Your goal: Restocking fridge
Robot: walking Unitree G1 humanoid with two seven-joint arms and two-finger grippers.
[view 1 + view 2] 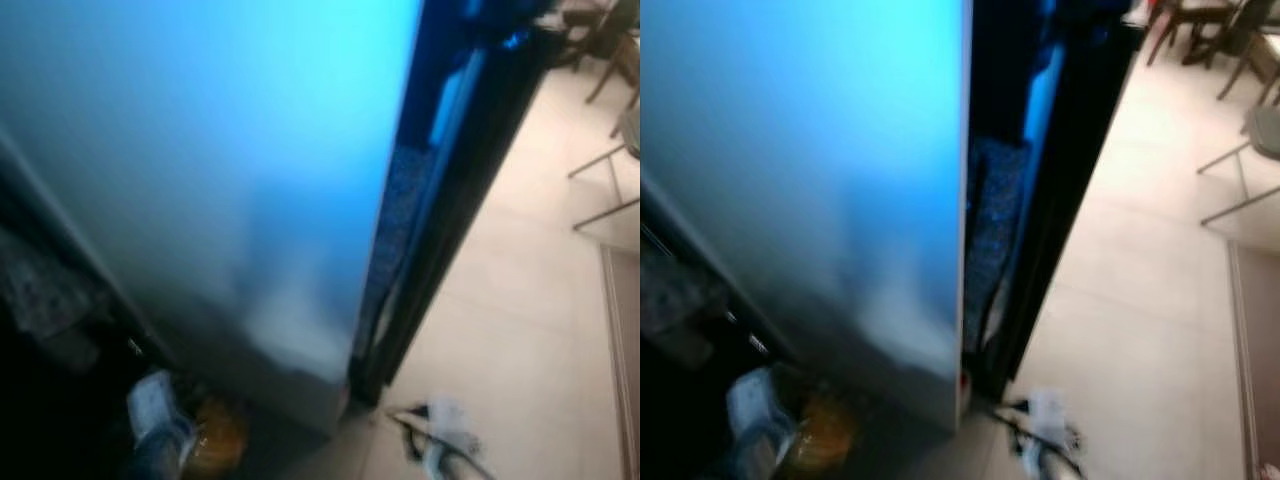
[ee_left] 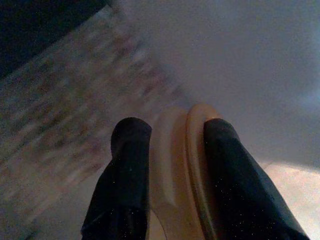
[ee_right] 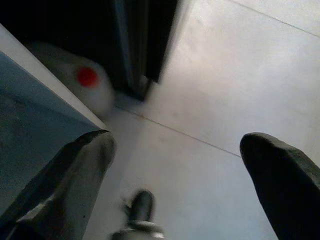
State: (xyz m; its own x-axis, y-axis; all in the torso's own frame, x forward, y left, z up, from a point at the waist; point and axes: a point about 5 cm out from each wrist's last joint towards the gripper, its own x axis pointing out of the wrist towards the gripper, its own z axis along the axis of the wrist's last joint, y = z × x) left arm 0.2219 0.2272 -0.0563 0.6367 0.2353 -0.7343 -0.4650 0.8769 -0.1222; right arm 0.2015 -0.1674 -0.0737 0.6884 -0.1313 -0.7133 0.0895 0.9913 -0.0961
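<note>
My left gripper is clamped on a pale yellow lidded container, low beside the blue fridge door. My right gripper hangs spread apart over the tiled floor.

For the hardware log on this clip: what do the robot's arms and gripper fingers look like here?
The left gripper has two long, rounded black fingers with a smooth, slightly glossy surface. The right gripper has the same thick dark fingers, blunt at the tips; one looks greyer in the light. In the blurred head views the left arm and right arm appear pale silver with dark parts. A dark cable is faintly visible along the right arm; no markings are discernible.
</note>
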